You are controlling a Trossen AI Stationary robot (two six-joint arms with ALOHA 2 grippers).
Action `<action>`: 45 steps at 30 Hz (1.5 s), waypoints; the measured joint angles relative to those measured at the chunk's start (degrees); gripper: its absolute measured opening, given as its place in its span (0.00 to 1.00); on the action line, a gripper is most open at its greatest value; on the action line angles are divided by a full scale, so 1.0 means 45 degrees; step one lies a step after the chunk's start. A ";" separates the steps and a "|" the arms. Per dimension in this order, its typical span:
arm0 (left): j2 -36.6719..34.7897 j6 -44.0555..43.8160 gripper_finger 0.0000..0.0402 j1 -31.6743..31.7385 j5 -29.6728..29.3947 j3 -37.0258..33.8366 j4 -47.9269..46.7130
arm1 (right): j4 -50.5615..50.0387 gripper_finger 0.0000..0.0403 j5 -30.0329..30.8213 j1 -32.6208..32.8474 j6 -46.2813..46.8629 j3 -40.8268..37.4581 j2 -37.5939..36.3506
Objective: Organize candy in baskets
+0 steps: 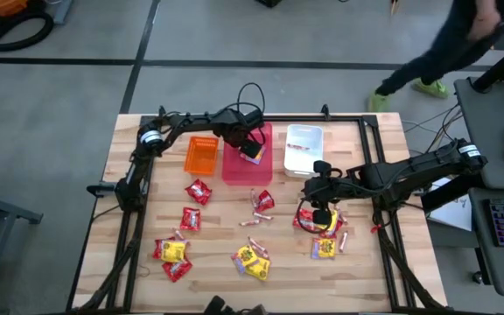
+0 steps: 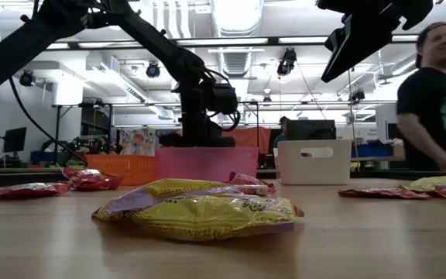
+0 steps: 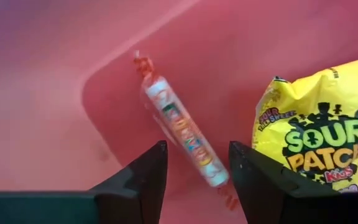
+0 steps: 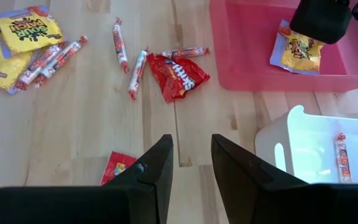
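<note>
Now left gripper (image 3: 194, 171) inside pink basket (image 1: 234, 166), jaws spread, wrapped stick (image 3: 182, 134) between; right gripper (image 4: 191, 168) apart over bare wood.

high: straight down, whole table (image 1: 147, 175) | low: tabletop level — wrists: close; all share pink basket (image 1: 245, 166)

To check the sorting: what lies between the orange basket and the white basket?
The pink basket lies between the orange basket and white basket, seen in the high view.

Left gripper (image 3: 194, 165) hangs with fingers (image 3: 145, 177) parted; right gripper (image 4: 190, 163) hovers, fingers (image 4: 157, 165) apart.
</note>
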 joint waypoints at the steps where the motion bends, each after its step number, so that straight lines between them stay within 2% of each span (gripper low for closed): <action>1: 0.0035 0.0037 0.37 -0.0007 -0.0032 0.0002 0.0012 | 0.0005 0.26 -0.0001 0.0000 -0.0002 0.0000 0.0000; 16: 0.0086 0.0315 0.03 -0.0098 0.0087 0.0314 0.0375 | 0.0039 0.26 0.0018 0.0000 -0.0004 0.0000 0.0000; 21: 0.0083 0.0877 0.02 -0.0224 0.0087 0.1074 0.0136 | 0.0037 0.26 0.0018 0.0000 0.0132 0.0000 0.0000; 27: -0.0154 0.2009 0.02 -0.0525 -0.0279 0.2358 -0.1222 | 0.0029 0.26 0.0014 0.0000 0.0708 0.0000 0.0000; 31: -0.0837 0.2482 0.02 -0.0992 -0.1698 0.3032 -0.2465 | -0.0017 0.26 0.0008 0.0000 0.1169 0.0000 -0.0005; 36: -0.2300 0.3657 0.02 -0.1758 -0.1825 0.2956 -0.3924 | -0.0004 0.26 0.0004 0.0000 0.1271 0.0000 -0.0002; 38: -0.3091 0.4290 0.02 -0.2208 -0.1408 0.2444 -0.4572 | 0.0037 0.26 0.0004 0.0000 0.1422 0.0000 -0.0003; 40: -0.4029 0.4808 0.02 -0.2732 -0.0345 0.1469 -0.4558 | 0.0049 0.26 0.0004 0.0000 0.1610 -0.0006 0.0000; 45: -0.6684 0.5056 0.02 -0.4636 0.3737 -0.2384 -0.2833 | 0.0233 0.26 0.0004 0.0000 0.1902 -0.0130 0.0036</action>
